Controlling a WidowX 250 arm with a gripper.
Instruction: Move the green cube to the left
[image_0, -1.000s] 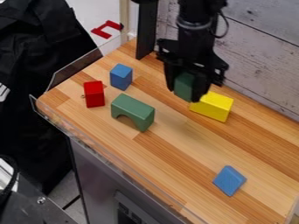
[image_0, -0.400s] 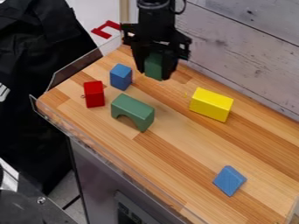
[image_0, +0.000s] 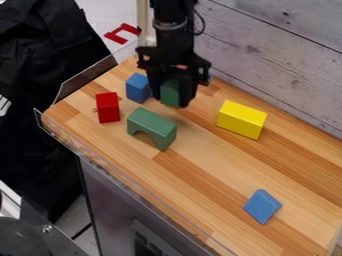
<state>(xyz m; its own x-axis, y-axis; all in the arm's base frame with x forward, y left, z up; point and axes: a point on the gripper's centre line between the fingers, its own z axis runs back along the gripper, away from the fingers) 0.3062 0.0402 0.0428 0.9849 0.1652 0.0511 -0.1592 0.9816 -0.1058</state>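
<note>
While the black gripper (image_0: 172, 102) hangs down, its fingers pinch the green cube (image_0: 170, 93), maybe just above the wooden table (image_0: 204, 162).

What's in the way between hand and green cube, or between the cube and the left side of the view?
Hand to green cube: nothing visible, cube is gripped. Leftward: blue block is right next to it, red block beyond. Green arch sits lower left.

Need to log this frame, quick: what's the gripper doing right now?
Gripper: closed on the green cube, beside the blue block.
</note>
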